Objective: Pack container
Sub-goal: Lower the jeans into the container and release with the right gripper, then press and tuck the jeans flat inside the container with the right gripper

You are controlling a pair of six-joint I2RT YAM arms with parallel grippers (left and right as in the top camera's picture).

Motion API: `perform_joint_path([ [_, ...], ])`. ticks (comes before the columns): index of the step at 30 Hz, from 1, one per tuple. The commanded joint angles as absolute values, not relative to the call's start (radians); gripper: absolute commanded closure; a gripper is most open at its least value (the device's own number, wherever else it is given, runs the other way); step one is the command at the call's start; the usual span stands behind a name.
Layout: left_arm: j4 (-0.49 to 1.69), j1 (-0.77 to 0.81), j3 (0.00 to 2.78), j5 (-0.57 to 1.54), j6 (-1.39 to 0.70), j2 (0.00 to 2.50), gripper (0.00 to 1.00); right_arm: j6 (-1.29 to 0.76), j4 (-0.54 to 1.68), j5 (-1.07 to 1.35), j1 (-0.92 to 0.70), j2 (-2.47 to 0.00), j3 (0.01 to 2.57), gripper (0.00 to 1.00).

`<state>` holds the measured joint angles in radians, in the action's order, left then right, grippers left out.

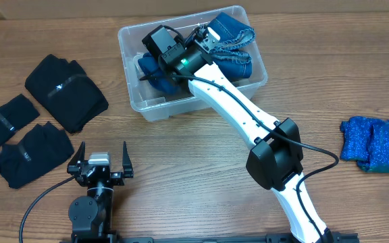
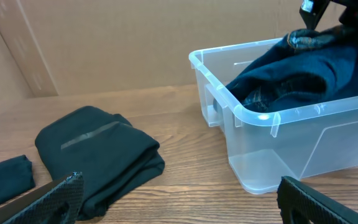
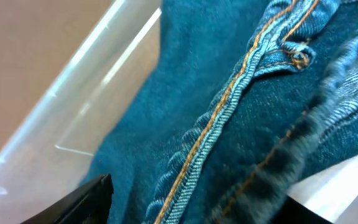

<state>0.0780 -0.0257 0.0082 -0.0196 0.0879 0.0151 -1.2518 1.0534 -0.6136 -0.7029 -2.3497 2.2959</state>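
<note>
Right claw point(image 1: 204, 42): above the bin's rim, pressed close against jeans point(image 1: 231, 44). Two black fingers show beside the denim. The claw is open, not gripping the fabric.

Jeans: heaped in the far right end of the container point(image 1: 128, 67), with a fold lying over the rim at the corner.

Dark blue garment point(image 1: 155, 74): in the container, left of the jeans.

Container: on the table point(image 1: 201, 169), far centre.

Left claw point(image 1: 102, 167): spread wide, holding nothing, near edge of the table, well apart from the container.

Unpacked: three black folded garments at left point(image 1: 66, 91) point(image 1: 5, 118) point(image 1: 32, 154); a blue sparkly cloth point(image 1: 377, 145) at far right.

Hazards, as judged:
- Fabric caught on a finger would lift the jeans out again, or drag the light bin.
- The fold over the rim may slide outward and pull more denim after it.
- A heap above the rim leaves little room for the rest.

Views compared:
- Right wrist alone shows the orange seam stitching and the clear wall beside the denim.
- Left wrist alone shows, side-on, the denim standing above the rim.
- Overhead alone shows the fold over the rim and all the unpacked pieces.
</note>
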Motion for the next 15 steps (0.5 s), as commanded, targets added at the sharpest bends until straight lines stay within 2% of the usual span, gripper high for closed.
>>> perform_joint_path([
  [1, 0.075, -0.019, 0.005, -0.026, 0.105, 0.005, 0.00, -1.237, 1.099, -0.567, -0.701, -2.283, 2.305, 0.28],
  [5, 0.075, -0.019, 0.005, -0.026, 0.105, 0.005, 0.00, -1.236, 1.223, -0.544, -0.701, -2.210, 2.305, 0.28],
  [10, 0.075, -0.019, 0.005, -0.026, 0.105, 0.004, 0.00, -1.110, 1.335, -0.543, -0.701, -2.103, 2.305, 0.30],
  [13, 0.075, -0.019, 0.005, -0.026, 0.105, 0.004, 0.00, -0.871, 1.351, -0.494, -0.701, -2.057, 2.305, 0.30],
  [15, 0.075, -0.019, 0.005, -0.026, 0.105, 0.005, 0.00, -0.699, 1.346, -0.445, -0.701, -2.046, 2.305, 0.35],
])
